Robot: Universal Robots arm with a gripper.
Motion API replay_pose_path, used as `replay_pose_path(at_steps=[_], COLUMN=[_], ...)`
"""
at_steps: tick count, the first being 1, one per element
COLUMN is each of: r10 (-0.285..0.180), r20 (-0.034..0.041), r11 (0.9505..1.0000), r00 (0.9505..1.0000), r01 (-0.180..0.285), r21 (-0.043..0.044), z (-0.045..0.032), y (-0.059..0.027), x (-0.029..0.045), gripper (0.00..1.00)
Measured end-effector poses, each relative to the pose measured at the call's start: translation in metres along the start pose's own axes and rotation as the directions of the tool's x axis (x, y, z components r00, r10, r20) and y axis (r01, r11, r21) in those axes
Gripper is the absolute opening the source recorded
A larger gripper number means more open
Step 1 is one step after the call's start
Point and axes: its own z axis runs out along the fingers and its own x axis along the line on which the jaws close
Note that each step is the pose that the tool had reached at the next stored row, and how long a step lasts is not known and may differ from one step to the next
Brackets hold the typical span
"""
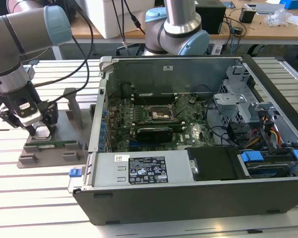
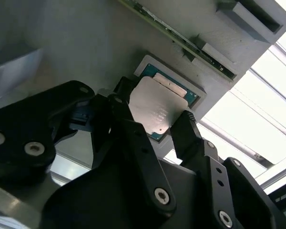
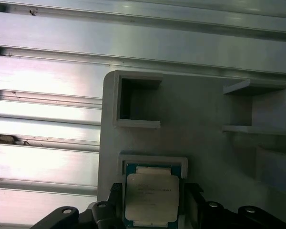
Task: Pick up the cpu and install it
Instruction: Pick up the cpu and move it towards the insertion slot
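Claw is down at the exterior view's left, over the grey plastic parts holder that sits on the slatted aluminium desk. The cpu, a small flat square chip with a shiny silver top and a thin green rim, lies flat in its shallow square pocket in that holder. In both wrist views the two black fingers stand one on each side of it. The claw looks open to me, just a bit wider than the chip. There's a sliver of gap on each side, so I'd say it has hold of nothing yet.

My take on the grab: the squeeze has to land on the green edges and be even from both sides, with the fingers low enough to catch the thin rim instead of sliding over the metal lid. The chip should also stay dead level so it doesn't jam on the pocket walls.

Room is tight close in. The pocket's raised lip hugs the chip, a long narrow green memory stick lies in a slot just beside it, and the holder's upright grey posts stand near the claw. Straight above looks free. The big open black computer case sits well apart toward the exterior view's right, and its tall side wall stands between the holder and the black square socket on the green board.
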Motion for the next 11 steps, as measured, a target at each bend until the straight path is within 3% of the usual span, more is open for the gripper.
replay_pose_path(at_steps=[2, 11], r10=[0.000, 0.000], r20=[-0.0003, 0.0015], r11=[1.0000, 1.0000], r00=[1.0000, 1.0000], r01=[0.000, 0.000], r21=[0.0001, -0.0004], z=[-0.0001, 0.0010], y=[0.0000, 0.0000], x=[0.0001, -0.0003], gripper=[0.54, 0.55])
